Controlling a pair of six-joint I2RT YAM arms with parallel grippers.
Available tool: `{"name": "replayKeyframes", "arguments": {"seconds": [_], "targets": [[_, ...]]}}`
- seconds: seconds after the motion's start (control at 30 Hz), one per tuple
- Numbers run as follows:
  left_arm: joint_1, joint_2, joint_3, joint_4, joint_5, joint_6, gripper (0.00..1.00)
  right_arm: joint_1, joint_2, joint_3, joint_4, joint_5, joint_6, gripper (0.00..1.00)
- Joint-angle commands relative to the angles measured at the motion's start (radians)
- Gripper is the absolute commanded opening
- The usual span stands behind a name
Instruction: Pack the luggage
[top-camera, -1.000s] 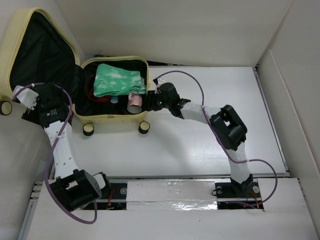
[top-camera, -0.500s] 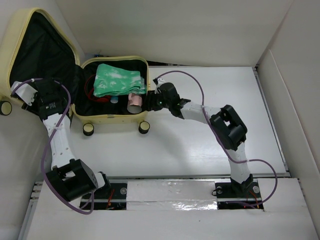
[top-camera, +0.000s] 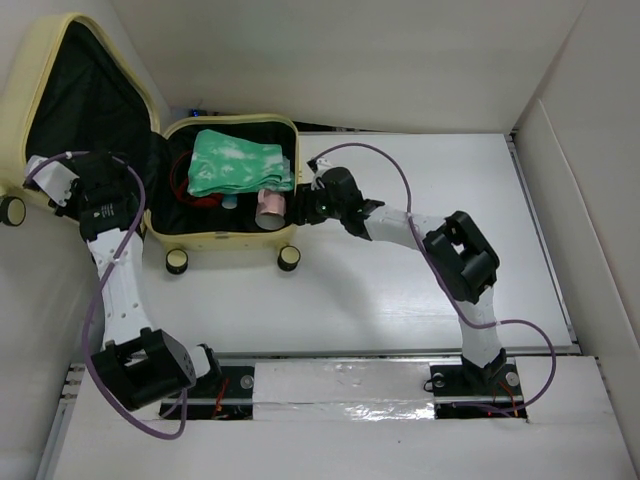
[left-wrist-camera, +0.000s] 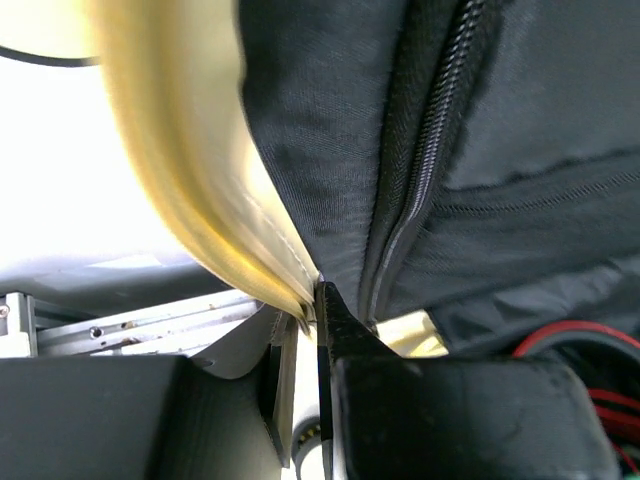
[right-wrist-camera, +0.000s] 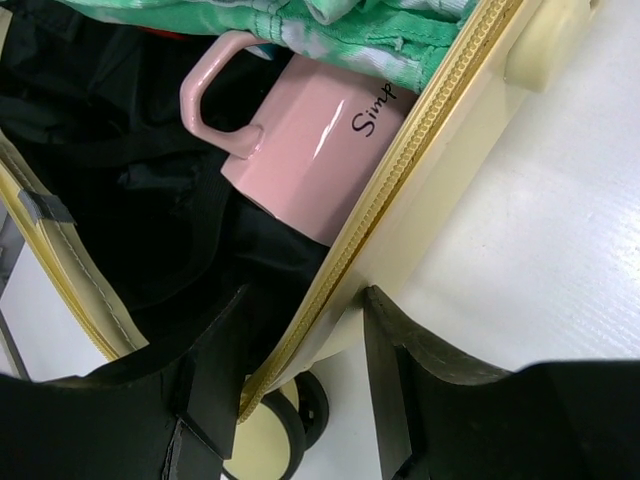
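Yellow luggage (top-camera: 230, 238) lid, pinched thinly by your left hand (left-wrist-camera: 312, 300), could slip or trap your open right hand (right-wrist-camera: 305, 300) straddling the rim.

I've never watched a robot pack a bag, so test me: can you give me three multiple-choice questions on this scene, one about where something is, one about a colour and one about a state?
1. Where is the pink mug?
A) on the table
B) inside the suitcase, beside the green cloth
C) on the floor

2. What colour is the suitcase's shell?
A) pale yellow
B) blue
C) red

3. How is the suitcase's lid?
A) zipped shut
B) swung open
C) taken off

Answers:
1 B: the mug lies within the suitcase wall, next to the cloth.
2 A: the outer wall and rim are pale yellow.
3 B: the lid is swung open to the left, its black lining showing.
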Motion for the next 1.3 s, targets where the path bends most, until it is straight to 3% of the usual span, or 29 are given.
{"name": "replayKeyframes", "arguments": {"seconds": [0.0,0.17,0.23,0.37,0.57,0.7,0.87,0.93,0.97,1.0,1.07,1.1,1.27], "targets": [[-0.106,-0.104,0.005,0.027,-0.027,0.028,0.0,0.061,-0.047,-0.039,-0.016,-0.222,-0.057,0.0],[-0.42,-0.323,-0.139,0.121,-0.043,0.056,0.0,0.081,-0.029,-0.011,-0.028,-0.213,-0.045,0.0],[-0.46,-0.378,-0.176,0.102,-0.005,0.033,0.0,0.091,-0.02,0.001,-0.036,-0.207,-0.04,0.0],[-0.461,-0.483,-0.323,0.185,0.272,0.009,0.0,0.091,-0.004,0.012,-0.038,-0.194,-0.031,0.0],[-0.461,-0.484,-0.507,0.301,0.619,-0.059,0.0,0.1,0.002,-0.019,0.01,-0.185,0.009,0.0],[-0.461,-0.51,-0.629,0.368,0.764,-0.042,0.0,0.1,-0.01,-0.045,0.028,-0.165,0.026,0.0],[-0.461,-0.501,-0.669,0.45,0.93,-0.05,0.0,0.1,-0.021,-0.072,0.062,-0.155,0.051,0.0],[-0.538,-0.468,-0.646,0.472,0.955,-0.041,0.0,0.1,-0.029,-0.089,0.079,-0.141,0.064,0.0],[-0.586,-0.458,-0.628,0.461,0.93,-0.027,0.03,0.1,-0.045,-0.114,0.087,-0.135,0.069,0.0],[-0.667,-0.446,-0.594,0.443,0.907,0.004,0.18,0.1,-0.059,-0.132,0.094,-0.116,0.074,0.01],[-0.712,-0.428,-0.565,0.421,0.948,0.03,0.29,0.091,-0.091,-0.169,0.113,-0.093,0.078,0.02],[-0.721,-0.432,-0.549,0.421,0.973,0.042,0.42,0.078,-0.128,-0.209,0.119,-0.073,0.081,0.02],[-0.721,-0.494,-0.488,0.36,1.08,0.145,0.62,0.042,-0.243,-0.333,0.162,-0.032,0.092,0.04]]}}
